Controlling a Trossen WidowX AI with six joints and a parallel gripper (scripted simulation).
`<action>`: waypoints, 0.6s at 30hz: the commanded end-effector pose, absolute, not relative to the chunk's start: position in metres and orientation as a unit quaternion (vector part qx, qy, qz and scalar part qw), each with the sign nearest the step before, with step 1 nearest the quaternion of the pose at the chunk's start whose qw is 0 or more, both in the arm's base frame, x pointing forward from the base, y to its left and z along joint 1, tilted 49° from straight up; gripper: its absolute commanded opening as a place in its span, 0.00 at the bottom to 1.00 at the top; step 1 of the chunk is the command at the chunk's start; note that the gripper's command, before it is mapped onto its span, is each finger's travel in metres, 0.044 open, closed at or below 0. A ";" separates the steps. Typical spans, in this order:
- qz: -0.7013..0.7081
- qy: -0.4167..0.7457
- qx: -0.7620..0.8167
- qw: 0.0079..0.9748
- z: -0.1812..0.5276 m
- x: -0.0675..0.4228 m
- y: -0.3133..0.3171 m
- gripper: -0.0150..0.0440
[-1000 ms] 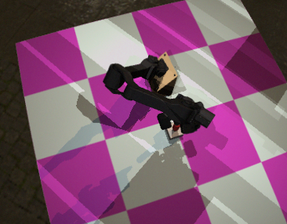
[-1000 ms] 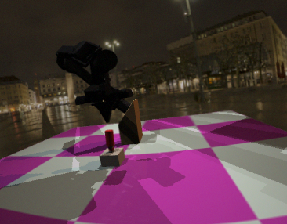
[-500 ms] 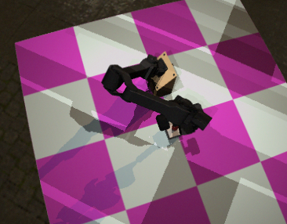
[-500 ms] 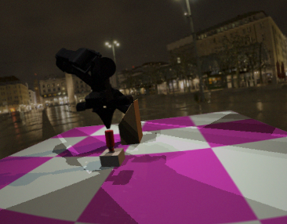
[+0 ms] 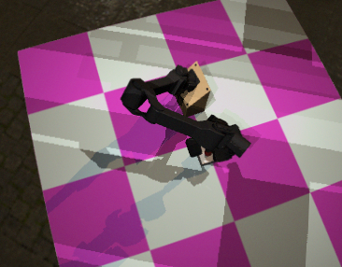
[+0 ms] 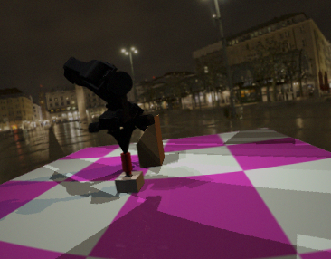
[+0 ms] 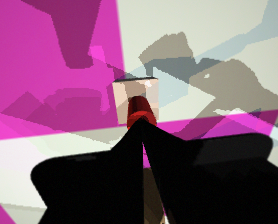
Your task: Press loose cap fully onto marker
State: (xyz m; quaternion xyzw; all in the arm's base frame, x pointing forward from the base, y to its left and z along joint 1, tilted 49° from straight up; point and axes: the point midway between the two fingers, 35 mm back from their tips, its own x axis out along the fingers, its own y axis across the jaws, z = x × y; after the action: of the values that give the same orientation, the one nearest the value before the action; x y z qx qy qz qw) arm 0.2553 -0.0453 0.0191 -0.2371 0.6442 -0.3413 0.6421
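Observation:
The red marker with its red cap (image 6: 126, 162) (image 7: 139, 110) stands upright in the small tan holder block (image 6: 130, 183) (image 7: 121, 97) (image 5: 206, 160). I cannot tell where the cap ends and the marker begins. My gripper (image 6: 124, 148) (image 7: 140, 124) is shut with nothing between its fingers. Its closed fingertips point straight down and rest on or just above the top of the cap. In the top view the arm covers most of the marker, and only a speck of red (image 5: 208, 154) shows.
The arm's tan base block (image 5: 196, 95) (image 6: 151, 143) stands just behind the holder. The magenta and grey checked table top (image 5: 273, 177) (image 6: 246, 195) ends at dark ground on all sides. Arm shadows fall to the left of the holder.

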 end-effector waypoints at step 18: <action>-0.340 0.645 -0.236 0.642 0.078 0.261 0.022 0.43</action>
State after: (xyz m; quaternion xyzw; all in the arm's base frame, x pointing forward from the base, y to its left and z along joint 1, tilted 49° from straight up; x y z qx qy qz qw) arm 0.2620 0.0198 0.0773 -0.2376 0.6437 -0.3399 0.6432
